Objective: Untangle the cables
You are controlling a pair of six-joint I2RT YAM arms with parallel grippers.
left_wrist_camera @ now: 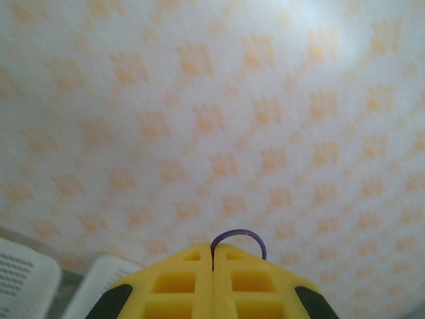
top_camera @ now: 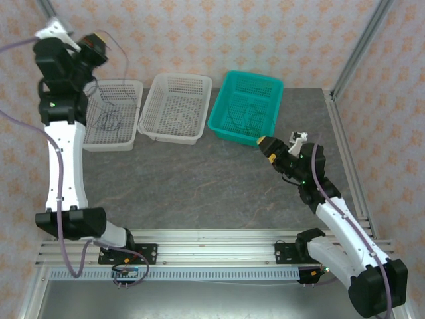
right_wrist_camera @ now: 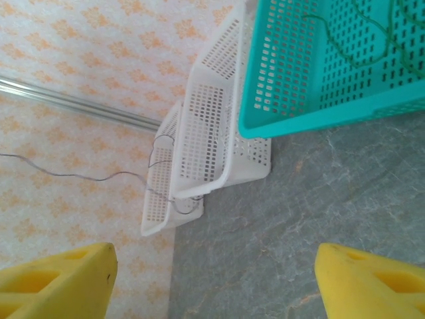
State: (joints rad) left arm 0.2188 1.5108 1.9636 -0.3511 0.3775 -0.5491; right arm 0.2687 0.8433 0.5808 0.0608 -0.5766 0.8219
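Purple cable (top_camera: 127,58) hung from the clenched left fingers (top_camera: 99,38) toward the leftmost white basket (top_camera: 113,143); white cables (top_camera: 180,119) lay in the middle basket (top_camera: 174,137), green cables (top_camera: 249,116) in the teal basket (top_camera: 232,127) (sorting seemingly nearly finished). Left wrist: those fingers pinched the purple loop (left_wrist_camera: 238,232). Right wrist: right fingers (right_wrist_camera: 60,282) gaped, empty.

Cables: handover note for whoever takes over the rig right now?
Grippers: left gripper shut on a purple cable, raised high over the left white basket; the cable trails down into it. The right gripper is open and holds nothing, at the teal basket's near edge.
Done: green cables lie in the teal basket, and what look like pale cables are in the middle white basket.
Left: probably lower and release the purple cable.
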